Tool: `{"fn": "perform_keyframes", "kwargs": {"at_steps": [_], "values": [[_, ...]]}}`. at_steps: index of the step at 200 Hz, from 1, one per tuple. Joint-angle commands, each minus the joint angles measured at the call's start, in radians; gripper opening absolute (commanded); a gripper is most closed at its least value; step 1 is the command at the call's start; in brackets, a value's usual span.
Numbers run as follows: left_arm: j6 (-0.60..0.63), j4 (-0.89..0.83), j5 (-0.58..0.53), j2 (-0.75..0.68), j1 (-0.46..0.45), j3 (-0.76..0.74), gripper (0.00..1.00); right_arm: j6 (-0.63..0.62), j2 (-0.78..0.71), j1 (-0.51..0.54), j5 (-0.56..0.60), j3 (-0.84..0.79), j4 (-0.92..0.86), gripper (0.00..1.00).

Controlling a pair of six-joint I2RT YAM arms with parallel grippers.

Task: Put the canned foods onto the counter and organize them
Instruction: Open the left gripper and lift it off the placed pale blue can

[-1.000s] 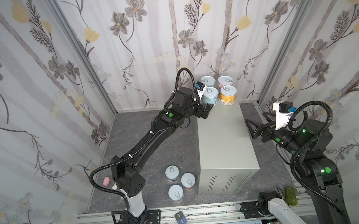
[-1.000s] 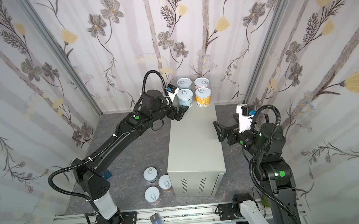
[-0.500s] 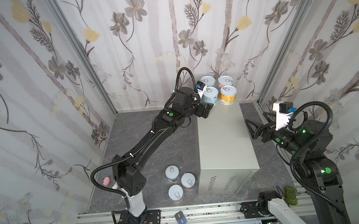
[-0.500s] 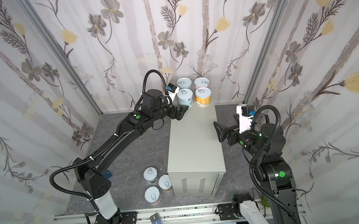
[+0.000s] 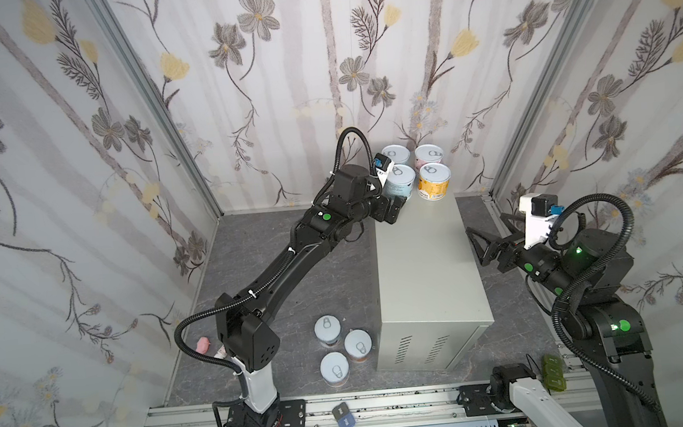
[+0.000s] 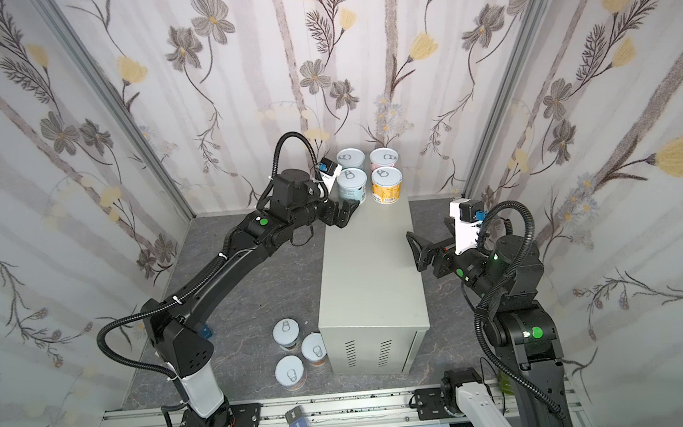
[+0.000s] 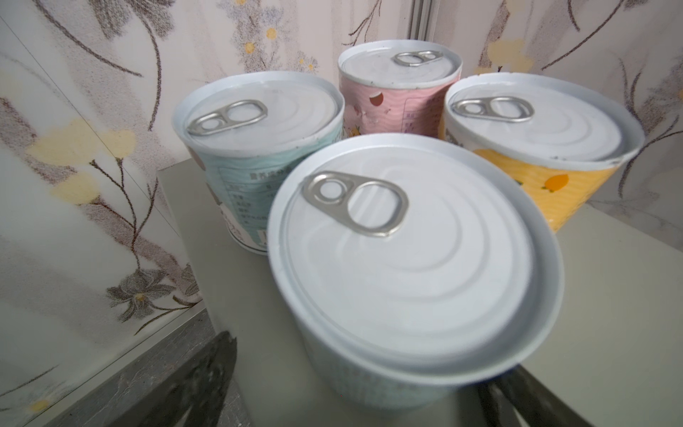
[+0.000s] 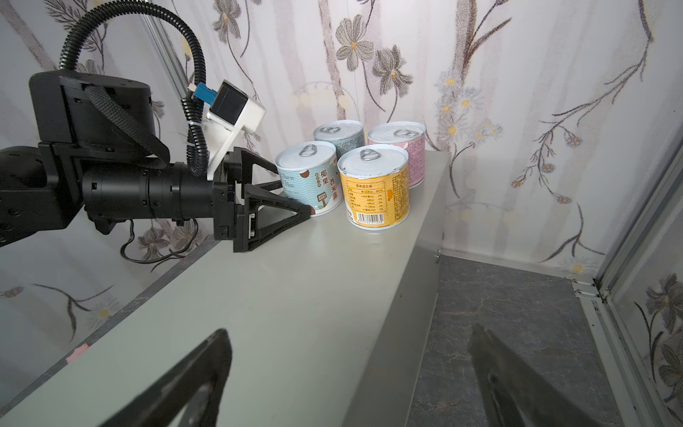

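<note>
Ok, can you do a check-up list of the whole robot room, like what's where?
Surface: grey counter, cans at its far end.
Job's things: four cans upright there, two by two; three cans on the floor by its vented end.
Clutter: small blue block on front rail; pink bit by left arm's base.
Tools: left tool open around a light-blue can; right tool open, empty, at counter's right edge.
Cables: black hoses loop upward, off the cans.
Surroundings: flowered walls, dark marbled floor.

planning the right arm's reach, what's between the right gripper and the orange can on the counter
Nothing: in the right wrist view only bare counter top runs from the right gripper to the orange can.
</note>
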Motion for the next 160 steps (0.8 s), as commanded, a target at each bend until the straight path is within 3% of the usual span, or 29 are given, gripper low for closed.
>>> {"fn": "perform_keyframes", "kwargs": {"at_steps": [1, 95, 160], "values": [[0.006, -0.029, 0.005, 0.010, 0.003, 0.008, 1.00, -0.013, 0.006, 0.001, 0.013, 0.005, 0.019, 1.00], [-0.013, -0.022, 0.045, -0.045, 0.003, -0.037, 1.00, -0.014, 0.006, 0.002, 0.011, 0.007, 0.018, 1.00], [-0.070, -0.008, 0.005, -0.425, -0.018, -0.414, 1.00, -0.008, 0.014, 0.002, 0.006, 0.011, 0.012, 1.00]]}}
